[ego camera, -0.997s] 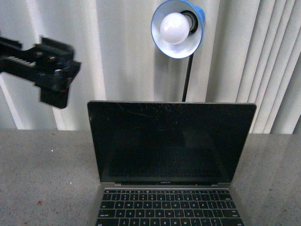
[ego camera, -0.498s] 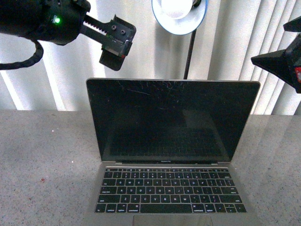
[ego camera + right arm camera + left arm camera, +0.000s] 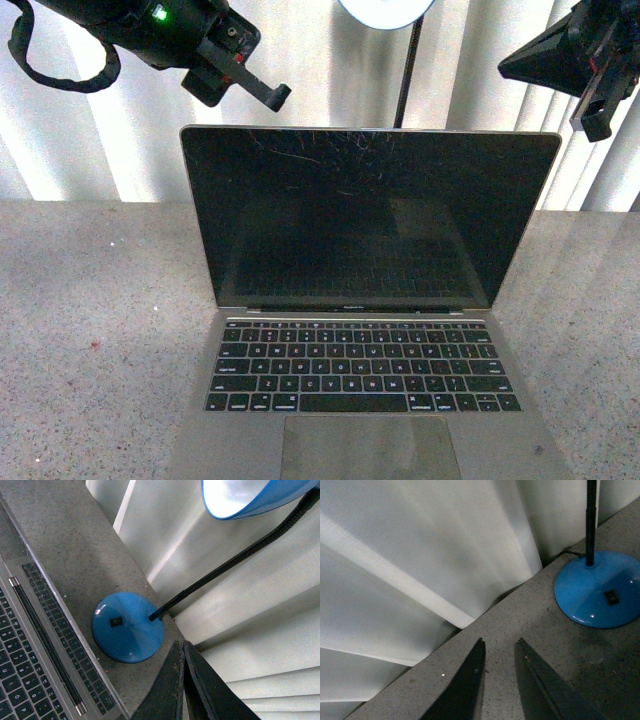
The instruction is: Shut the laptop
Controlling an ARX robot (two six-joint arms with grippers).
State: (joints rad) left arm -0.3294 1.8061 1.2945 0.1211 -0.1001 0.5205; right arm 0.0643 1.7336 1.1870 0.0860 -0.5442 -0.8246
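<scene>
Starting nearest, found the laptop [image 3: 365, 440] open on the table [image 3: 90, 330], keyboard [image 3: 365, 375] forward, screen [image 3: 370, 220] upright, not yet closed. Noted the left gripper [image 3: 498, 645], swung in from far left within the last second, hanging above the screen's top left corner, fingers [image 3: 470, 680] a slit apart and empty, and the right gripper [image 3: 181, 646], newly arrived high on the right, pinched together on nothing. Judged both poised to push the screen down; saw no containers, only a blue lamp [image 3: 128, 628] beyond.

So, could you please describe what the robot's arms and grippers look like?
Both arms are black. The left arm carries a lit green light and a ribbed black cable. The right arm has a cone-shaped housing. The left gripper and right gripper have dark, tapered fingers.
</scene>
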